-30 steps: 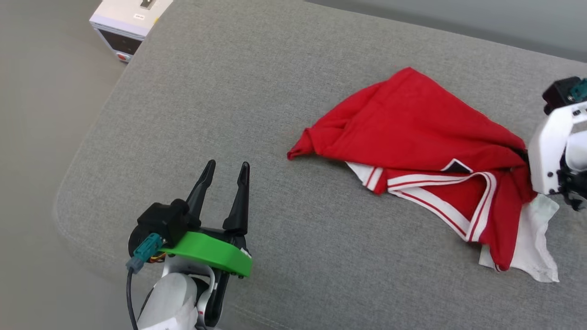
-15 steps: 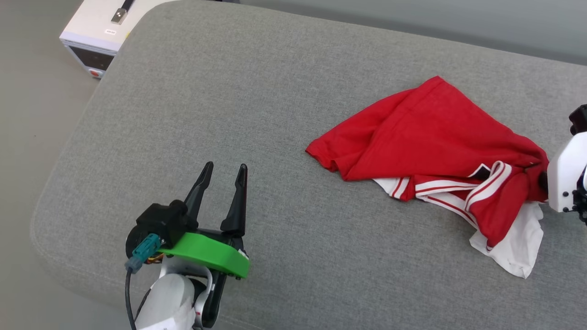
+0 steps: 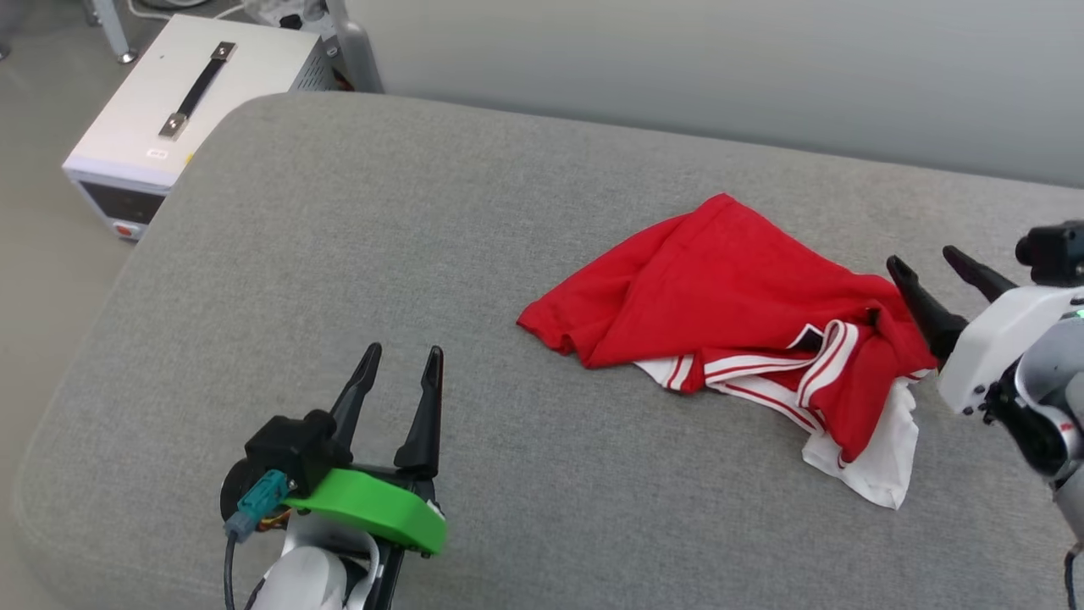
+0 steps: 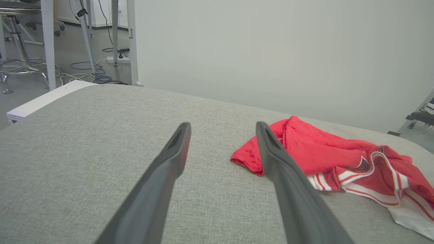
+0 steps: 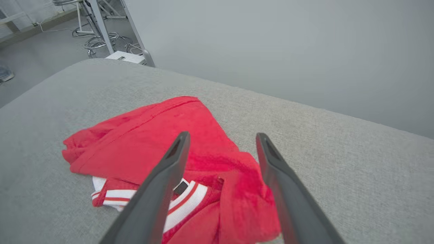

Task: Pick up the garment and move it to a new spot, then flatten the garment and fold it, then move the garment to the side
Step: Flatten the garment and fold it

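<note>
The garment [image 3: 728, 309], a red T-shirt with white sleeves and red-white striped trim, lies crumpled on the right half of the grey cushion [image 3: 381, 254]. A white sleeve sticks out at its near right corner. No lettering shows. My right gripper [image 3: 923, 258] is open at the garment's right edge, nothing between its fingers. In the right wrist view that gripper [image 5: 222, 135] hovers over the garment [image 5: 142, 135]. My left gripper [image 3: 405, 350] stands open at the lower left, well apart from the cloth. In the left wrist view the left gripper [image 4: 223, 125] points past the garment [image 4: 322, 152].
A white box with a black handle [image 3: 178, 102] sits on the floor beyond the cushion's far left corner. A grey wall [image 3: 720, 68] runs behind the cushion. Metal legs and cables [image 4: 88, 40] stand on the floor at the far left.
My right gripper has let go of the garment's right edge, opened and drawn back a little. The garment has settled on the cushion. The head camera has tilted, shifting the whole picture.
</note>
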Tool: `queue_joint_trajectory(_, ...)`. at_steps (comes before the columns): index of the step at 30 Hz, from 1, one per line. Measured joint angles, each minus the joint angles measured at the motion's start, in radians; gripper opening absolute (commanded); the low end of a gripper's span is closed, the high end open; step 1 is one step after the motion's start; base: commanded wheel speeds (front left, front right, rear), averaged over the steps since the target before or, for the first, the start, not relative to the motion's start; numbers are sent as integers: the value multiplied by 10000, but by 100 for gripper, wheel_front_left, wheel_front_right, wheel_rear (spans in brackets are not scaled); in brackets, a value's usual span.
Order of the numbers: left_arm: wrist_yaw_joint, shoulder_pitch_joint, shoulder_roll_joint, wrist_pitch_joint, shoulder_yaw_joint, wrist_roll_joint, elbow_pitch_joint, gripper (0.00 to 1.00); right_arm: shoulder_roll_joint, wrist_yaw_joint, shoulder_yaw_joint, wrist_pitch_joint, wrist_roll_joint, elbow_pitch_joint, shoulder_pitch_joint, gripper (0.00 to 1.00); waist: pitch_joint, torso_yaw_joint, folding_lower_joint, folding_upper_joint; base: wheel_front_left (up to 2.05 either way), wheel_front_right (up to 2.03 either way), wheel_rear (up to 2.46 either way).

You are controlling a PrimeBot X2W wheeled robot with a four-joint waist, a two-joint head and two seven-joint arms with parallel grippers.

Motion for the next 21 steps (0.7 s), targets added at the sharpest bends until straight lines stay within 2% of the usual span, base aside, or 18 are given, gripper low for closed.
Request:
queue_joint_trajectory(5,-2,341,4,0,130,0,-15,100,497,0,-828,-267,-435,-727,1556,100,-372,-452,0,0,0,0,0)
queue_joint_trajectory(9,-2,468,17,-2,190,0,-40,100,1001,0,-1695,92,-1195,-1097,2790,100,-611,-809,0,0,0,0,0)
queue_joint_trajectory(14,-2,542,31,0,186,0,-56,100,1726,0,-2619,1827,-2299,-1615,3845,100,-756,-1167,0,0,0,0,0)
queue_joint_trajectory(21,-2,531,42,0,161,-2,-73,100,2688,0,-3983,4523,-3659,-2878,4246,100,-535,-1239,0,0,0,0,0)
